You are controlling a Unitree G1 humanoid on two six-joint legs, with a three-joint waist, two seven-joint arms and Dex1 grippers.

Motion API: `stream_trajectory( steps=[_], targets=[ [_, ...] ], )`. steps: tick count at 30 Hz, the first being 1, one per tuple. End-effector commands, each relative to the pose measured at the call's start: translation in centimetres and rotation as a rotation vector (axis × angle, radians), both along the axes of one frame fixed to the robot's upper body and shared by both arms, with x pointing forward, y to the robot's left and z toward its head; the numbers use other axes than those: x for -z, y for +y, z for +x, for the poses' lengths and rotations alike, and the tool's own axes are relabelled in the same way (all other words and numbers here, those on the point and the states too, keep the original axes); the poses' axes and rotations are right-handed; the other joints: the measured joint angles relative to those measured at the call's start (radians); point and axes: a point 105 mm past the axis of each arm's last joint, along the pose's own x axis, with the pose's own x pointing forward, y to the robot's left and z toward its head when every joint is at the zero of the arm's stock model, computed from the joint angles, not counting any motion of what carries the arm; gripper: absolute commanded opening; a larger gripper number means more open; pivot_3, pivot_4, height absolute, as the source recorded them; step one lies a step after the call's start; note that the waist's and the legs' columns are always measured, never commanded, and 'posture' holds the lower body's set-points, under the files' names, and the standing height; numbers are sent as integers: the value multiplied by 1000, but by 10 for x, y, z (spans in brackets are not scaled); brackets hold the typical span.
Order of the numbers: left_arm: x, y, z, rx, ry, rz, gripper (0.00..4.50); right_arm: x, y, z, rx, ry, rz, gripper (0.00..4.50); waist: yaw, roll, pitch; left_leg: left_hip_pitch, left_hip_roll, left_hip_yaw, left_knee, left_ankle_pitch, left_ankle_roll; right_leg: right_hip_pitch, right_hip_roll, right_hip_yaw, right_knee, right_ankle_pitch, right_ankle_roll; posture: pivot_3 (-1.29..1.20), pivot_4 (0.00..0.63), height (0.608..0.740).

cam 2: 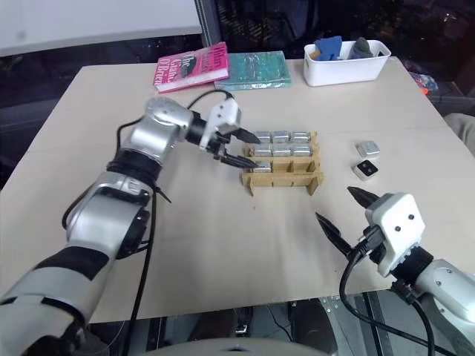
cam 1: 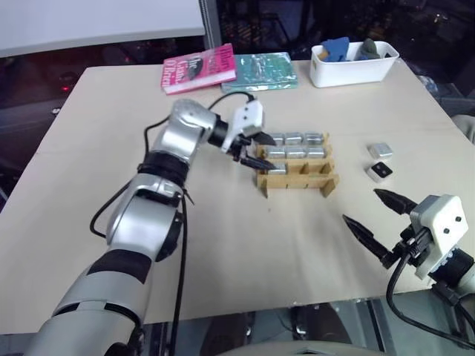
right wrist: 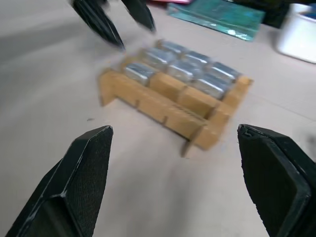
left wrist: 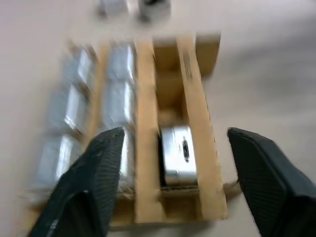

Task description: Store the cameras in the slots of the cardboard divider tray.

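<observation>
The left gripper [cam 1: 257, 148] is hovering wide open, empty, over the tray [cam 1: 297, 180]'s near-left camera [left wrist: 177, 154]; the right gripper [cam 1: 375, 218] is gaping near the tray.

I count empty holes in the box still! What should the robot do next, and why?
Probably reach the open right claw to a loose camera beside the cardboard divider tray. Seven slots look filled, two front ones empty, and the open left claw holds nothing.
</observation>
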Motion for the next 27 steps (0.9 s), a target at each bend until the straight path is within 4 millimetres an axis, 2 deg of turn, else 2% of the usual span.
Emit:
stream_trajectory(
  steps=[1,4,8,16,21,27],
  targets=[
    [-31,4,-26,43,-24,-177,3416,4,-25,21,119,18,-72,4025,-2,1,0,1,0,0,0,0,0,0,0,0,0,0,0,0,150,740],
    [-31,8,-48,25,-52,-278,3416,21,-51,45,216,99,-165,4025,4,1,0,1,1,0,0,0,-1,0,-2,3,0,0,0,0,150,740],
    [-13,16,-84,-21,40,-375,3416,32,-71,84,270,169,-136,4025,1,1,0,2,1,1,0,2,-4,1,-4,6,0,0,0,0,150,740],
    [4,19,-123,-187,114,-462,3416,37,-104,147,366,272,-76,4025,9,2,0,2,0,1,0,3,-5,1,-6,6,0,0,0,0,150,740],
    [6,23,-131,-242,130,-482,3416,46,-110,161,337,354,-76,4025,16,2,0,2,0,1,-1,3,-5,1,-5,6,0,0,-1,0,150,740],
    [5,25,-133,-266,131,-487,3416,56,-107,162,285,420,-76,4025,16,2,0,2,0,1,-1,3,-5,1,-5,6,-1,0,-1,0,150,740]
  ],
)
